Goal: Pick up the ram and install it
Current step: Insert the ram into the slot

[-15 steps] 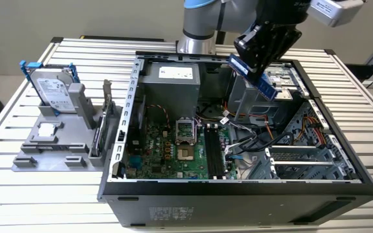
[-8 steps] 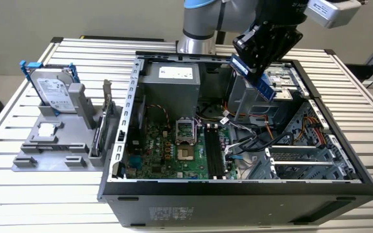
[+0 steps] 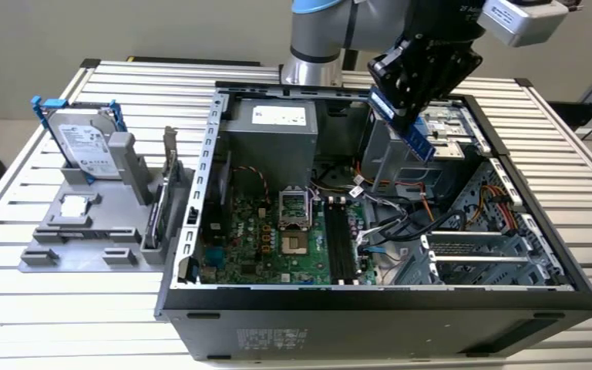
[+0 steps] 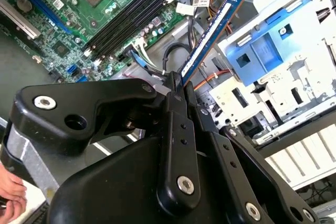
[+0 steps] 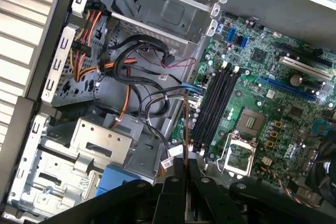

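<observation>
Gripper, black jaws closed on the narrow blue ram stick, hangs above the open grey computer case, where loose cables beside the black memory slots could snag it.

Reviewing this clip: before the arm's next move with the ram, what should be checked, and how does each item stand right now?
1. Grip: the ram sits clamped in the hand: ok.
2. The memory slots are empty: ok.
3. The ram is over the slots: not ok; it hangs off to their side, near the drive cage.
4. Slot latches open: cannot tell.
5. The cables are off the slots: ok; they lie beside them.
6. The ram's notch faces the right way: cannot tell.
</observation>
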